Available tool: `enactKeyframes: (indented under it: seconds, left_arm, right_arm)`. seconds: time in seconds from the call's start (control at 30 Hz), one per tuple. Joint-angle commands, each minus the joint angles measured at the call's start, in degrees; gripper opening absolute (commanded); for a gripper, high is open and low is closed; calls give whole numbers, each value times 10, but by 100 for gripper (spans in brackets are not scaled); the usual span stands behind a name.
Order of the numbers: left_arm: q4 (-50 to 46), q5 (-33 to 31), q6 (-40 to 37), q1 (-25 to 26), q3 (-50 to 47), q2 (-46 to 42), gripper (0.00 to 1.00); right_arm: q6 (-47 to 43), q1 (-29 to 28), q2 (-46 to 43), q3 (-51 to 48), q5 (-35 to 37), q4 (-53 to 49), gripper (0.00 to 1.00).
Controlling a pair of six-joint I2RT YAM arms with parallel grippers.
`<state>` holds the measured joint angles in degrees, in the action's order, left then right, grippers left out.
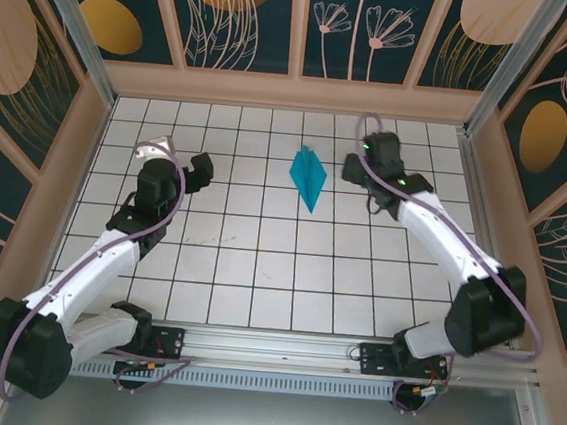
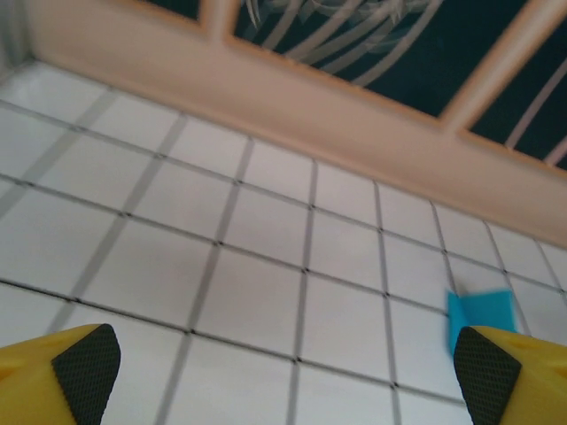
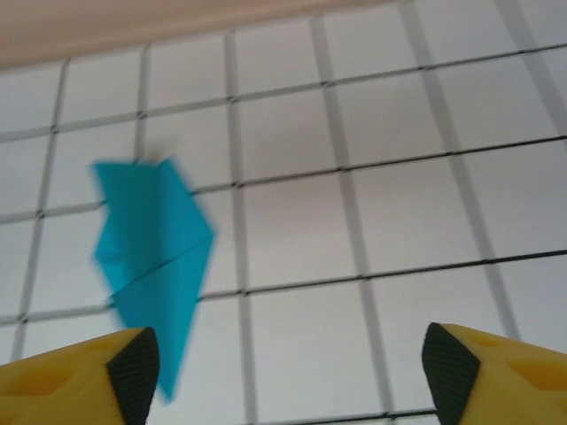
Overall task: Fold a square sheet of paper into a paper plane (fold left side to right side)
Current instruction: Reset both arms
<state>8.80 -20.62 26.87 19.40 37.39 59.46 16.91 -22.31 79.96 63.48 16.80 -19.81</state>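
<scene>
On the white tiled table (image 1: 258,270), the left gripper (image 1: 199,169) is toward 10 o'clock, its fingers spread wide and holding nothing. The right gripper (image 1: 353,167), toward 1 o'clock, is likewise spread and empty. The paper plane (image 1: 308,177) lies between them near 12 o'clock, closer to the right gripper, with its tip pointing to 6 o'clock.

The paper plane (image 3: 152,257), slightly blurred, lies flat on the white gridded tabletop (image 3: 399,221), its narrow tip just beside one black pad of the wide-spread, empty right claw (image 3: 291,367).
</scene>
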Motion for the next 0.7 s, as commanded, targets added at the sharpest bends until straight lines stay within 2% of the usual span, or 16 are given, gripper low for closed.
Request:
enactKeyframes:
  seconds: [0.0, 0.1, 0.2, 0.27, 0.37, 0.47, 0.6, 0.67]
  left_arm:
    - [129, -138, -87, -4, -70, -21, 99]
    - [220, -199, -137, -5, -129, -25, 98]
    - [301, -220, -209, -11, -175, -2, 99]
    - [318, -230, -224, -19, -183, 27, 98]
    - [359, -213, -234, -33, -199, 66, 99]
    - [411, -178, -238, -53, -216, 107, 99]
    - [501, -135, -257, -74, -239, 162, 99]
    - [525, -99, -272, -80, -243, 170, 99]
  right_arm:
    - [-28, 54, -49, -105, 21, 128, 90]
    - [-27, 122, -104, -213, -3, 230, 98]
    - [-13, 201, -129, -297, -49, 315, 99]
    - [-33, 231, -136, -349, -66, 398, 99]
    - [-84, 239, -126, -416, -56, 532, 99]
    - [-92, 257, -83, -439, -68, 607, 99]
    - [-99, 260, -26, -479, -96, 753, 99]
    - [-105, 260, -7, -487, -110, 796, 99]
